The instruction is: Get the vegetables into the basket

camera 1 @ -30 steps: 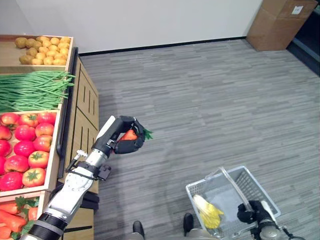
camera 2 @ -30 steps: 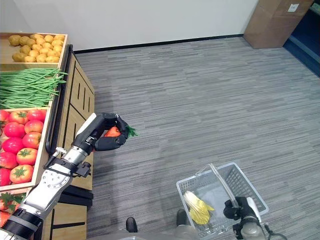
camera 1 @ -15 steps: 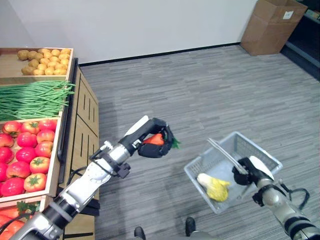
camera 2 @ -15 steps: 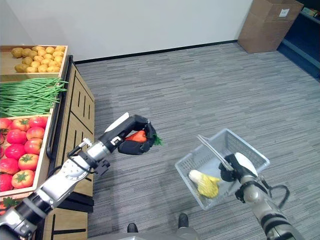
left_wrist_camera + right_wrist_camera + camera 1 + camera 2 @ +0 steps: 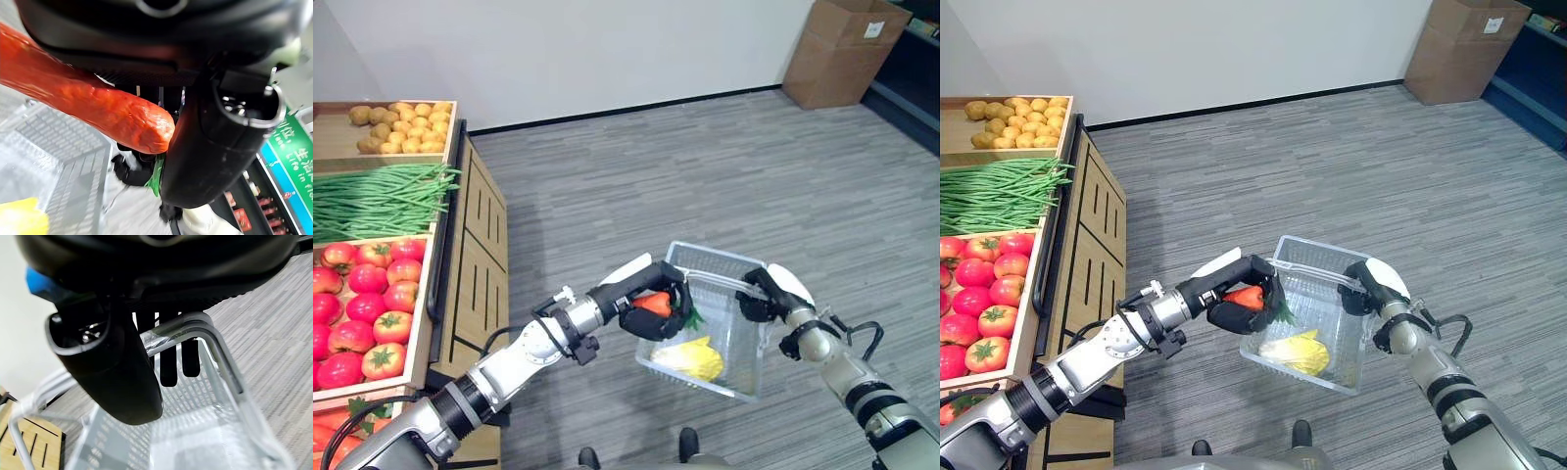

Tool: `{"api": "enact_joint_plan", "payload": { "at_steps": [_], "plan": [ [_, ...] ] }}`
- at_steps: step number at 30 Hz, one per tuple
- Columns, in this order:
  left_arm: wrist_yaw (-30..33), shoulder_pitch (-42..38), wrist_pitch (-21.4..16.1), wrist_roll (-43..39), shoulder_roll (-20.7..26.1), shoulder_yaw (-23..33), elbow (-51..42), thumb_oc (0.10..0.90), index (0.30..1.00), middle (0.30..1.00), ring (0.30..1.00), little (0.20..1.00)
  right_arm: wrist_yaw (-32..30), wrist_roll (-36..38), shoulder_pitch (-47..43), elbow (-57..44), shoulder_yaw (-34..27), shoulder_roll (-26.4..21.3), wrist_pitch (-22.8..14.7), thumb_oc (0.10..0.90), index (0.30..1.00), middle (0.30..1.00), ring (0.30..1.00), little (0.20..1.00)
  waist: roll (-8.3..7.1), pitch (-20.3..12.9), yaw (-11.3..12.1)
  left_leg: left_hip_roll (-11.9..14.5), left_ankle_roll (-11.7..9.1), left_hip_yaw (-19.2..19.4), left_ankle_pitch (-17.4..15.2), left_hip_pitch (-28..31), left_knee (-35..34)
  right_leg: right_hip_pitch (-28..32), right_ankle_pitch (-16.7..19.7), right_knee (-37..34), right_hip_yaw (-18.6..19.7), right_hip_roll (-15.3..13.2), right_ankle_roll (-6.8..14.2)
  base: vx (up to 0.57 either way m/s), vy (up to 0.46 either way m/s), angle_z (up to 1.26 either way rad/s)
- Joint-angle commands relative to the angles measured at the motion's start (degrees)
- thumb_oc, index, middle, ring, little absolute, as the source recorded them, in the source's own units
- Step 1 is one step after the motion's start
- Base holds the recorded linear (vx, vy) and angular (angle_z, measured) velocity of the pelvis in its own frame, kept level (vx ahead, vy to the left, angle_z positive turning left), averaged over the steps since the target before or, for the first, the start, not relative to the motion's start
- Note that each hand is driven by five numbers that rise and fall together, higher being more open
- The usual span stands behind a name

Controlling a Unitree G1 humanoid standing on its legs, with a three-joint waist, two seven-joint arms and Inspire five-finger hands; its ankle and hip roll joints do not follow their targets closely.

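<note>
We see the produce stand (image 5: 460,245) along our left, its crates holding potatoes (image 5: 401,115), green beans (image 5: 377,186) and tomatoes (image 5: 362,304); it is the source, so it sits within the left arm's reach. Over the open floor, our right hand (image 5: 1363,286) has its fingers curled round the handle (image 5: 195,330) of the plastic basket (image 5: 1317,269), holding it raised and tipped toward the other arm — presumably to offer its mouth. A yellow vegetable (image 5: 1298,351) lies inside. Our left hand (image 5: 1239,299) is clamped on the carrot (image 5: 1244,296), its leafy end toward the basket — poised at the near rim, ready, we judge, for release.
</note>
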Motion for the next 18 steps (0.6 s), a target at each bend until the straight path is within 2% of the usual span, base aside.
{"api": "enact_joint_plan", "payload": {
  "at_steps": [1,7,14,18],
  "plan": [
    [2.3,-6.5,-4.4,1.8,-1.6,1.5,1.6,0.400,0.300,0.300,0.300,0.300,-5.4,8.1,-11.1,-8.1,-3.3,0.2,-6.0,0.400,0.300,0.300,0.300,0.300,-2.47,-4.1,-0.3,2.9,-3.1,-2.6,-2.5,0.4,0.0,1.8,-1.9,0.0,1.0,-3.5,4.9,0.00,0.004,-0.05],
    [5.1,-4.9,-3.8,9.1,-4.8,2.7,7.7,0.400,0.300,0.300,0.300,0.300,-3.0,12.9,-7.7,-21.4,-4.8,2.4,-8.3,0.400,0.300,0.300,0.300,0.300,-2.58,-4.4,-0.8,3.1,-3.1,-2.2,-2.6,0.8,0.0,2.0,-2.1,0.0,1.2,-3.4,4.8,0.01,0.001,-0.03],
    [6.8,-5.1,-3.3,15.0,-8.0,3.1,13.1,0.400,0.300,0.300,0.300,0.300,-0.1,14.8,-4.9,-29.7,-4.6,2.1,-9.4,0.400,0.300,0.300,0.300,0.300,-2.75,-4.7,-1.5,3.1,-3.1,-1.8,-2.7,0.9,0.0,1.9,-2.1,0.0,1.3,-3.4,4.9,0.00,0.000,0.00],
    [11.6,-5.6,-2.6,23.5,-10.2,5.5,17.9,0.400,0.300,0.300,0.300,0.300,2.2,15.9,-3.2,-34.2,-3.0,2.2,-10.1,0.400,0.300,0.300,0.300,0.300,-2.99,-4.9,-1.8,3.1,-3.2,-1.6,-2.8,1.0,0.0,1.9,-2.1,0.0,1.3,-3.4,4.8,0.00,0.000,0.00]
  ]
}}
